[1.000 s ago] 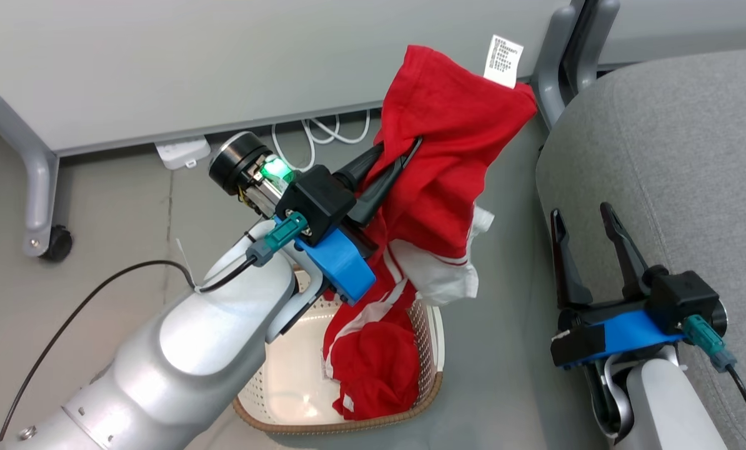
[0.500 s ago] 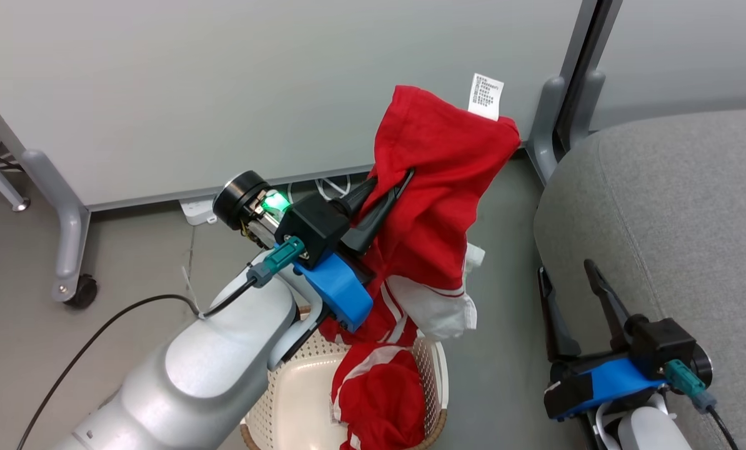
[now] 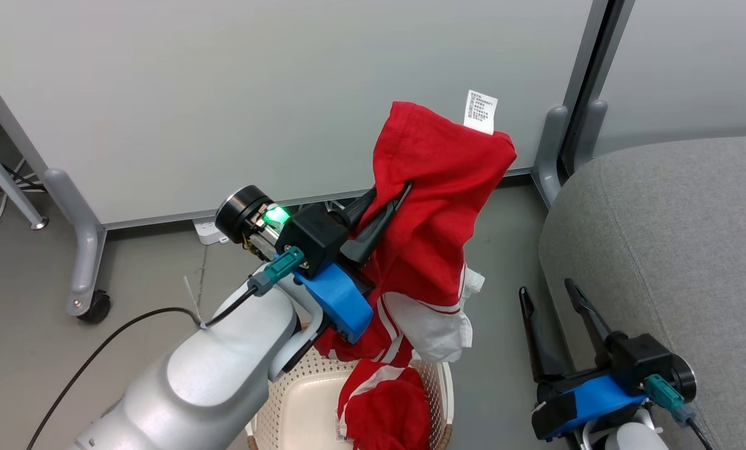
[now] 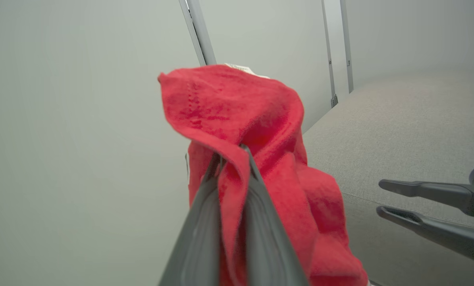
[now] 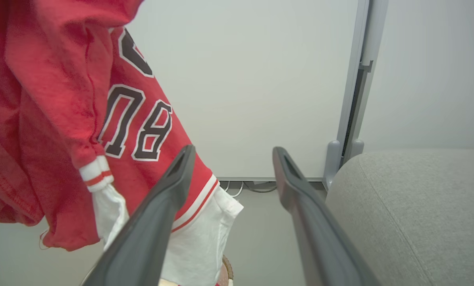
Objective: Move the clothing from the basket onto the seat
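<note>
L claw (image 3: 390, 189) is clamped on red garment (image 3: 435, 206), held up over basket (image 3: 285, 406); 2nd red garment (image 3: 385, 412) lies in basket. R claw (image 3: 546, 287) is open and empty, beside seat (image 3: 673, 237). Print on care tag (image 3: 480, 112) is illegible; black numerals (image 5: 137, 131) w/ white edging read "08" as viewed.

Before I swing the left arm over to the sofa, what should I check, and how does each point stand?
1. Grip: ok. The left gripper is shut on the red shirt.
2. Shirt free of the basket: cannot tell. Its lower folds meet the other red garment lying in there.
3. Right gripper out of the way: probably not ok. It stands open between the shirt and the sofa.
4. Sofa seat in sight: ok, to the right of the shirt.
5. Basket emptied: not ok.
</note>
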`<state>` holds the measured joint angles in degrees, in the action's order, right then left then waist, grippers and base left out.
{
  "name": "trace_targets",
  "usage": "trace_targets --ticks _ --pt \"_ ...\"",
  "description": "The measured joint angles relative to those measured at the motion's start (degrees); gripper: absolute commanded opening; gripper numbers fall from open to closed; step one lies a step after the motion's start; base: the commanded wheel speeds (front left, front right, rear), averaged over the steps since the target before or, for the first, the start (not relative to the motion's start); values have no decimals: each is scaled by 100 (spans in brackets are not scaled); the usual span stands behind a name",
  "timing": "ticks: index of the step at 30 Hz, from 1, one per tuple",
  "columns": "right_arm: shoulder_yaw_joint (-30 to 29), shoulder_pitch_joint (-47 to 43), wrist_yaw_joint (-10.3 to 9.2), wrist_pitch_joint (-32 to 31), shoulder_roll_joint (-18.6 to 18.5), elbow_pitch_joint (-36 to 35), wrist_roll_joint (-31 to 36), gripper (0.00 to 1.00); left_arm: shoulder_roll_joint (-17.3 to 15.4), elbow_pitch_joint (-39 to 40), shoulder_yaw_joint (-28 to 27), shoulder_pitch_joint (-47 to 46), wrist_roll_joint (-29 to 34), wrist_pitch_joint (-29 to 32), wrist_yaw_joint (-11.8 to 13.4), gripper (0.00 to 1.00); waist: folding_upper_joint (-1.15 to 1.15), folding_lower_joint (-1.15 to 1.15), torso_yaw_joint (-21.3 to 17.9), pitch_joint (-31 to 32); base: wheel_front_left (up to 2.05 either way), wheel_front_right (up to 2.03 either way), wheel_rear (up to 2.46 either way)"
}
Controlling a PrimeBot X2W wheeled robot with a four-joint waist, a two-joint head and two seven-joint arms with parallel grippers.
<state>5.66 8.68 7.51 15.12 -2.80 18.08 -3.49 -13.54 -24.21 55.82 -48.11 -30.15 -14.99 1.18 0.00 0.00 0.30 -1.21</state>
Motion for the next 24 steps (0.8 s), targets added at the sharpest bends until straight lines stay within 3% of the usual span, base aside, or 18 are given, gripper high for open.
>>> trace_targets --ticks 13,24 --pt "740 21 0 1 -70 38 121 100 -9 5 20 1 -9 0 25 0 0 0 72 -21 0 0 0" --pt "1541 719 0 1 -159 280 -19 100 0 7 26 -66 -8 0 24 0 0 1 117 -147 0 0 0"
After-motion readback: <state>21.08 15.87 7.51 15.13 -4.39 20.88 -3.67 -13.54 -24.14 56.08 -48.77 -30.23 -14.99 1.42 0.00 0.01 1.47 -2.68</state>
